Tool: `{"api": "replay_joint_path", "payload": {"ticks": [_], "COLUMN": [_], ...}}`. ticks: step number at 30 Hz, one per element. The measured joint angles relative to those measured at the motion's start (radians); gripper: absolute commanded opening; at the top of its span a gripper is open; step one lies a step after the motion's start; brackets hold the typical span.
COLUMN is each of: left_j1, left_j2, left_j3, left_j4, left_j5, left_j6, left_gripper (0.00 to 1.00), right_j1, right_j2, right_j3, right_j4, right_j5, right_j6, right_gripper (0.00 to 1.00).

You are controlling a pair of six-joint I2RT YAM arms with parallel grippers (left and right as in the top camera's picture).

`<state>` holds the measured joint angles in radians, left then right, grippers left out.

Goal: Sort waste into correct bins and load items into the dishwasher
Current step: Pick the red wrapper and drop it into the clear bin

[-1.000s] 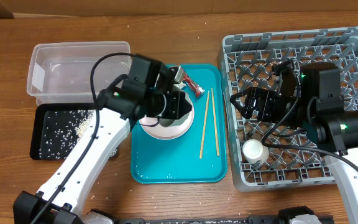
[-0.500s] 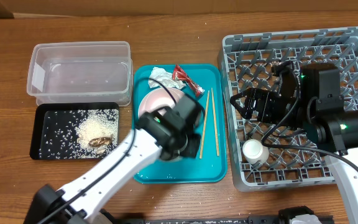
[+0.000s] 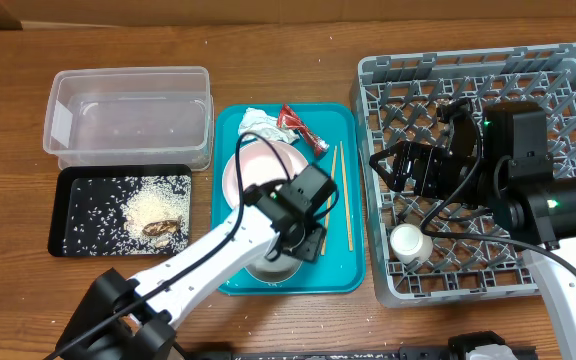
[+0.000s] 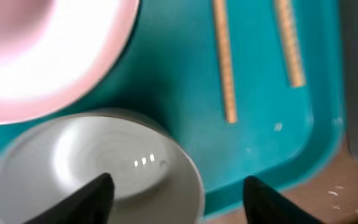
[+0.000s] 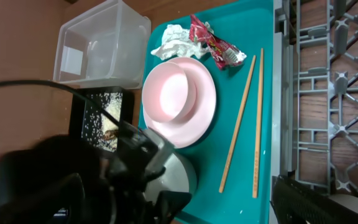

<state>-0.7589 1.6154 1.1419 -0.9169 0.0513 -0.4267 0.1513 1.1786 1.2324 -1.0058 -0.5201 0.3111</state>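
- Left tool (image 4: 179, 199): fingers apart, hanging over the 3 o'clock rim of the whitish bowl (image 4: 73, 168) and not closed on it. A second ago this arm covered the 12 o'clock end of the teal tray (image 3: 343, 270); it is now at 6 o'clock, and the bowl lies lower too.
- The bowl looks empty, so it is probably ready for racking.
- Right tool (image 3: 386, 165): fingers apart and empty, unmoved over the dish rack (image 3: 418, 62).
- Tray: one pink plate (image 5: 207, 118), one pink bowl (image 5: 173, 93) on it, two chopsticks (image 5: 238, 118), one napkin (image 5: 173, 37), one wrapper (image 5: 213, 43). The waste is unsorted.
- Rack: one cup (image 3: 408, 243).
- At 9 o'clock: one clear tub (image 3: 128, 110) and one black tray (image 3: 78, 215) holding the scraps (image 3: 153, 208).
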Motion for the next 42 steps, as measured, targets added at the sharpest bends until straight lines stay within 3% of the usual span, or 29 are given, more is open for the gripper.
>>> {"api": "replay_joint_path", "payload": {"ticks": [4,11,16,22,24,27,29,35,42], "left_j1": [0.006,0.108,0.197,0.229,0.229,0.229,0.229,0.229,0.252], "left_j2": [0.000,0.022,0.183,0.396,0.439,0.476,0.481,0.481,0.410], "left_j3": [0.169,0.239,0.247,0.280,0.304,0.334,0.342,0.433,0.627], "left_j4": [-0.003,0.260,0.423,0.492,0.502,0.516,0.524,0.406,0.057], "left_j5": [-0.042,-0.125,-0.113,-0.071,-0.059,-0.036,-0.020,0.017,-0.056], "left_j6": [0.040,0.110,0.114,0.089,0.082,0.077,0.072,0.067,0.051], "left_gripper": [0.75,0.67,0.64,0.62,0.48,0.15,0.04,0.04,0.04], "right_j1": [0.000,0.000,0.000,0.000,0.000,0.000,0.000,0.000,0.000], "right_j2": [0.000,0.000,0.000,0.003,0.005,0.008,0.009,0.010,0.010], "right_j3": [0.000,0.000,0.000,0.000,0.000,0.000,0.000,0.000,0.000], "right_j4": [0.000,0.000,0.000,0.000,0.000,0.000,-0.001,-0.007,-0.017], "right_j5": [0.000,0.000,0.000,0.000,0.000,0.000,0.000,0.000,0.000], "right_j6": [0.000,0.000,0.000,0.000,0.000,0.000,0.000,0.000,0.000], "right_gripper": [1.00,1.00,1.00,1.00,1.00,1.00,1.00,1.00,1.00]}}
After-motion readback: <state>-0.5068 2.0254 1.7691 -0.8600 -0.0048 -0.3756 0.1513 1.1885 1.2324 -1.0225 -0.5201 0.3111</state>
